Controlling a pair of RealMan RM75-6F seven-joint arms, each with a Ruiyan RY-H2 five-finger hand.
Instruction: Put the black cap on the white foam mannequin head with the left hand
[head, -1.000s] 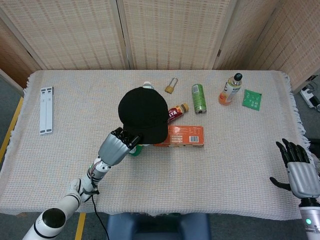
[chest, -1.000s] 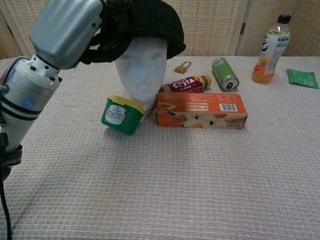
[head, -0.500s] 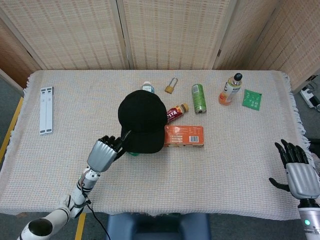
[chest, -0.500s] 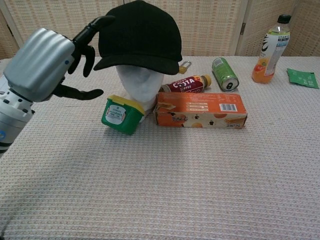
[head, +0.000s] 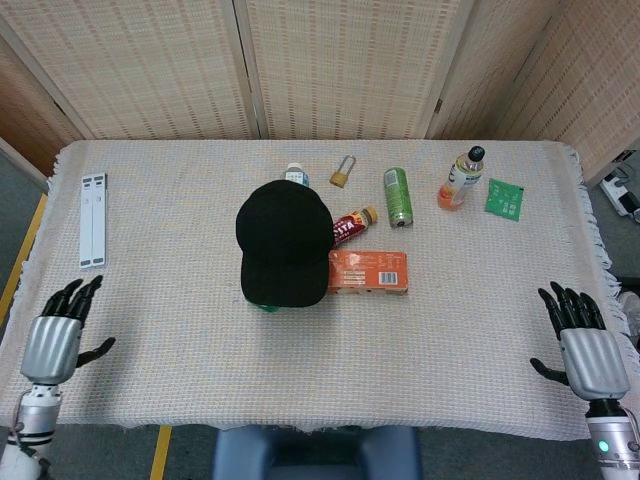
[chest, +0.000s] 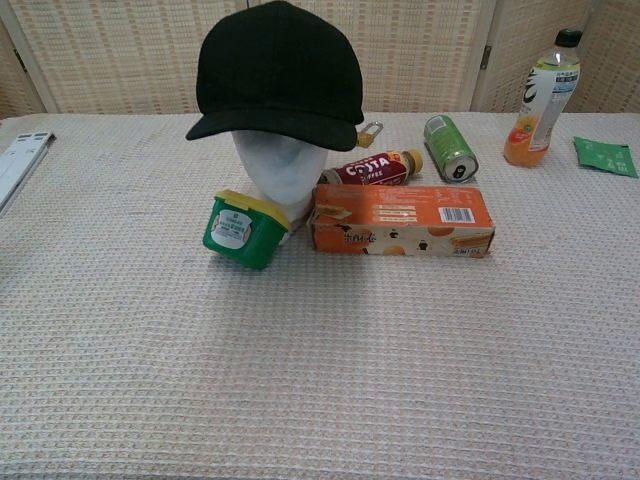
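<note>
The black cap (head: 284, 241) (chest: 278, 70) sits on the white foam mannequin head (chest: 282, 178), brim forward over the face; from above the cap hides the head. My left hand (head: 56, 339) hovers at the table's front left corner, far from the cap, fingers spread and holding nothing. At the front right corner my right hand (head: 583, 347) is likewise spread and holds nothing. Neither hand appears in the chest view.
A green tub with a yellow lid (chest: 240, 229) leans at the head's base. An orange box (chest: 401, 220), a coffee bottle (chest: 373, 168), a green can (chest: 449, 147), a padlock (head: 342, 174), an orange drink bottle (chest: 540, 99), a green packet (head: 504, 199) and a white strip (head: 92, 219) also lie here.
My left hand let go of the cap and drew back from beside the mannequin head to the front left corner. The cap settled lower on the head. The right hand barely moved.
</note>
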